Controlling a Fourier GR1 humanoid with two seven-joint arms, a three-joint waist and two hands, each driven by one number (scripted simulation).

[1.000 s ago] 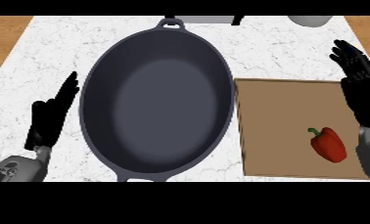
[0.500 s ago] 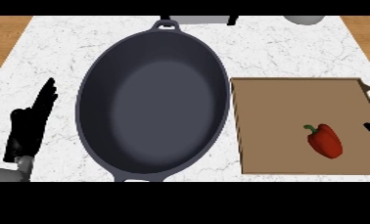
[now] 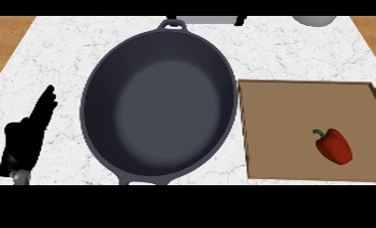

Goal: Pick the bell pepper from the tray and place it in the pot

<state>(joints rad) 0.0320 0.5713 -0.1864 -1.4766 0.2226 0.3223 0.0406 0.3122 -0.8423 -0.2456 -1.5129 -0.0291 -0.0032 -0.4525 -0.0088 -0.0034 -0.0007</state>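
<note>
- A red bell pepper (image 3: 335, 146) is lying in the brown tray (image 3: 279, 122), right of the dark pot (image 3: 159, 105), which is holding nothing.
- The right hand, in view a second ago, is now out of frame.
- The left hand (image 3: 23, 137) is resting lower left, fingers straight and together, pointing up.

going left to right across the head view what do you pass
Left hand → pot → tray → bell pepper, which lies on the tray's right part.
</note>
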